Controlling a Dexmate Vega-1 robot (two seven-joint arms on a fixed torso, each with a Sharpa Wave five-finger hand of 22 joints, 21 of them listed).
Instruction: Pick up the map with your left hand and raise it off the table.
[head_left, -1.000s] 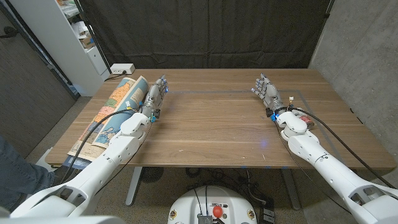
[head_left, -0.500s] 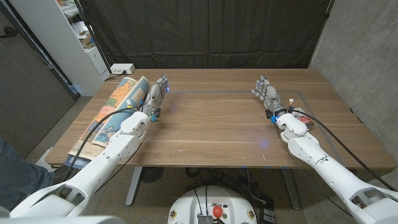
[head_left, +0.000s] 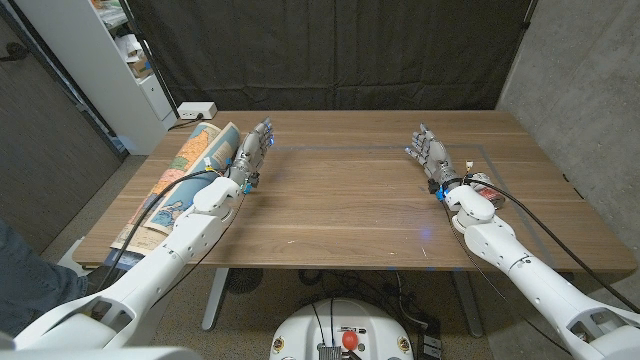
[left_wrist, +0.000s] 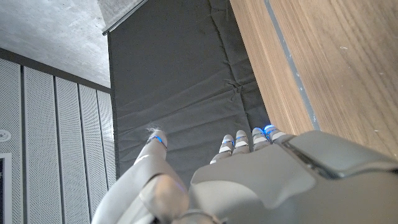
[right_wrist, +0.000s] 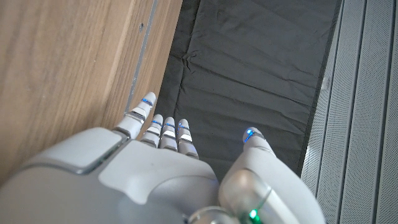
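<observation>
The map (head_left: 185, 175), a folded sheet with colourful print, lies along the table's left edge in the head view, partly hidden under my left arm. My left hand (head_left: 252, 155) stands just to the right of the map's far end, fingers apart and stretched out, holding nothing. In the left wrist view the same hand (left_wrist: 249, 174) shows with straight fingers against the dark curtain. My right hand (head_left: 430, 152) stands on the right side of the table, open and holding nothing; in the right wrist view this hand (right_wrist: 155, 168) also shows spread fingers.
The wooden table (head_left: 350, 200) has a thin taped rectangle on its top. A white power strip (head_left: 196, 110) sits at the far left corner, beside a white shelf unit (head_left: 110, 60). A small red-and-white object (head_left: 487, 190) lies near my right wrist. A black curtain hangs behind.
My left hand has edged slightly away from me, beside the map. The right forearm has shifted a little; the map has not moved.
</observation>
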